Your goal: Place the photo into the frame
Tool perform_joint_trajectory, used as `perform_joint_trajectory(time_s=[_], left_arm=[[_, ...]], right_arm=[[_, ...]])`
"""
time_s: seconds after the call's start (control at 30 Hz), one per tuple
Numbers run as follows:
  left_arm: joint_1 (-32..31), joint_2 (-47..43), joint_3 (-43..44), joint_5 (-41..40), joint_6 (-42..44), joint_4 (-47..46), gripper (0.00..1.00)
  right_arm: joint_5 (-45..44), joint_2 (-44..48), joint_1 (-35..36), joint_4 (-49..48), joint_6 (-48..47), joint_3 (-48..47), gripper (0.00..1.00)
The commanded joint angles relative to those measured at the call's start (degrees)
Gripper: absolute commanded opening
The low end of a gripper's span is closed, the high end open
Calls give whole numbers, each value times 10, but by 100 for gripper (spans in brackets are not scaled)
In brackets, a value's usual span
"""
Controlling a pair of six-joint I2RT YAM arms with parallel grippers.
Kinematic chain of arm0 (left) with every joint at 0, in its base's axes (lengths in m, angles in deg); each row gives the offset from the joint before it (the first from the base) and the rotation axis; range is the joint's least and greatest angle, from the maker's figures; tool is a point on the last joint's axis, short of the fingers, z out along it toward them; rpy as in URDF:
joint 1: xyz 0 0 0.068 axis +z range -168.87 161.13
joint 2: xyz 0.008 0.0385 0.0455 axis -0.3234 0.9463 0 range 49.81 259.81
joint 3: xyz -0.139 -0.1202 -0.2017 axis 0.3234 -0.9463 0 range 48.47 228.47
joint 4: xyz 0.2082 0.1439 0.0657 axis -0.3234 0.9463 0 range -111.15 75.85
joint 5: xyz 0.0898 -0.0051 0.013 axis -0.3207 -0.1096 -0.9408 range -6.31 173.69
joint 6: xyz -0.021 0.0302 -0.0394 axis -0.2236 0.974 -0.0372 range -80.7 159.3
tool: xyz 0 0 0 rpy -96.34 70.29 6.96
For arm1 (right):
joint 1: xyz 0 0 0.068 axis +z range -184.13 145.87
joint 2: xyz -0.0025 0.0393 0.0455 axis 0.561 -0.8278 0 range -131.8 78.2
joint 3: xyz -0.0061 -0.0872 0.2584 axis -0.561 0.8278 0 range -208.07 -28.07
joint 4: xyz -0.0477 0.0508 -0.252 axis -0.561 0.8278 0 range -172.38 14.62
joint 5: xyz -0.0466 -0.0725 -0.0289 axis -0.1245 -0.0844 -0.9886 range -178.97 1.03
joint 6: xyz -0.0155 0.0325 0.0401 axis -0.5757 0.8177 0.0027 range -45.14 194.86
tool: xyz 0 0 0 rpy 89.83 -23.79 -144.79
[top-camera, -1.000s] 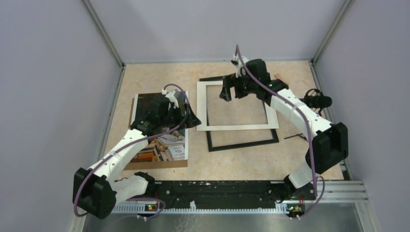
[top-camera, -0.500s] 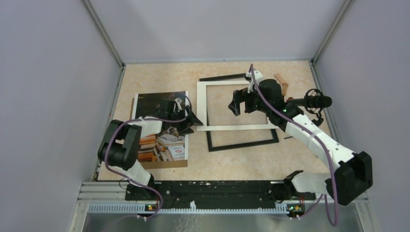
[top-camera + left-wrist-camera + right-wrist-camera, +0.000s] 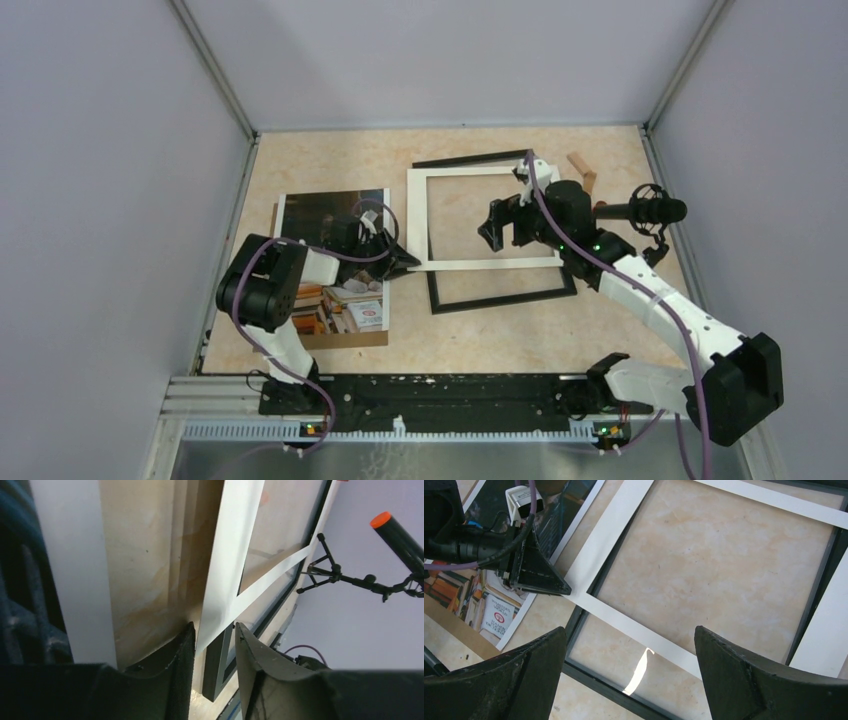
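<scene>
The photo (image 3: 350,300) of book stacks lies flat at the left on a brown backing board (image 3: 350,340). The black frame (image 3: 505,297) lies to its right, with the white mat (image 3: 417,215) skewed on top of it. My left gripper (image 3: 408,260) sits low at the mat's near-left corner. In the left wrist view that corner (image 3: 212,625) lies between the narrowed fingers (image 3: 182,650), against one pad, with a gap to the other. My right gripper (image 3: 497,222) hangs wide open and empty above the mat opening (image 3: 630,632). The photo (image 3: 454,595) shows at the left of the right wrist view.
A microphone on a small tripod (image 3: 655,212) stands at the right edge, with a wooden piece (image 3: 582,170) behind it. A thin dark tripod leg stands right of the frame. Grey walls close in the table on three sides.
My left arm has folded back and its gripper has come down to the mat's near-left corner, jaws narrowing around it. My right gripper has drifted from the mat's far edge over its middle.
</scene>
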Motion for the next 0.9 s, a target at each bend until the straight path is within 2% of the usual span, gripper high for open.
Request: perform_joint_trajectory(time_s=[0.0,0.13,0.23,0.4,0.5,0.67,0.87], left_arm=[[15,11,-10,31,-25,-73,33],[28,19,-10,74,-74,-134,13],[30,-4,1,94,-85,-118,0],[34,-100,20,92,-53,20,0],[38,-159,23,91,-50,102,0],[50,-239,26,92,-60,192,0],[51,-289,17,101,-91,224,0]], right_arm=[[-4,4,0,-38,-3,10,96],[20,3,16,-73,-62,32,99],[-89,6,114,-103,-211,50,99],[-192,-37,244,-155,-438,72,99],[-217,-62,293,-206,-523,94,99],[-280,-118,344,-269,-567,93,99],[-341,-180,366,-336,-579,89,95]])
